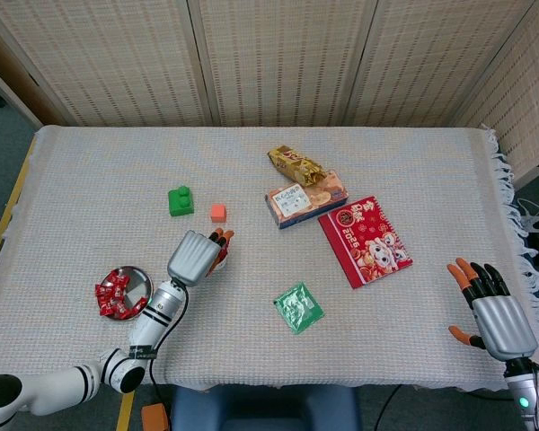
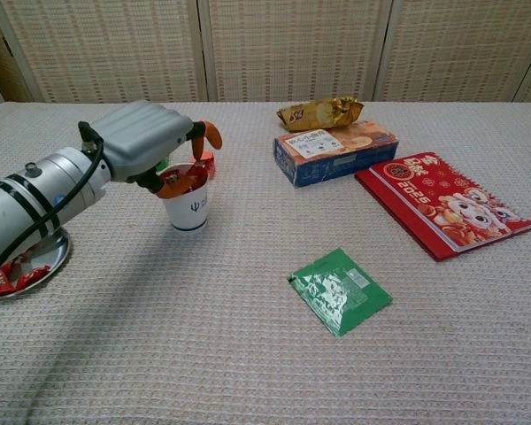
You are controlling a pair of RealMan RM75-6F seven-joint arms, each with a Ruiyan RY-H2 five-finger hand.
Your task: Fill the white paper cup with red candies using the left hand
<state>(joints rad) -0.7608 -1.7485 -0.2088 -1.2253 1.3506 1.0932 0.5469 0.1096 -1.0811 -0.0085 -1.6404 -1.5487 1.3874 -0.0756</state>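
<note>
one white paper cup; one metal dish; two blocks; two hands

The left hand sits directly over the white paper cup at centre left of the chest view, covering its mouth, so the way in from above is blocked. Just behind the cup, the orange cube and green block crowd the far side. The metal dish of red candies lies at lower left, with the left forearm stretched across the gap between dish and cup. Bare cloth runs along the lower centre up to the green packet. The blue box, snack bag and red booklet fill the upper right. The right hand hangs at the lower right edge.
</note>
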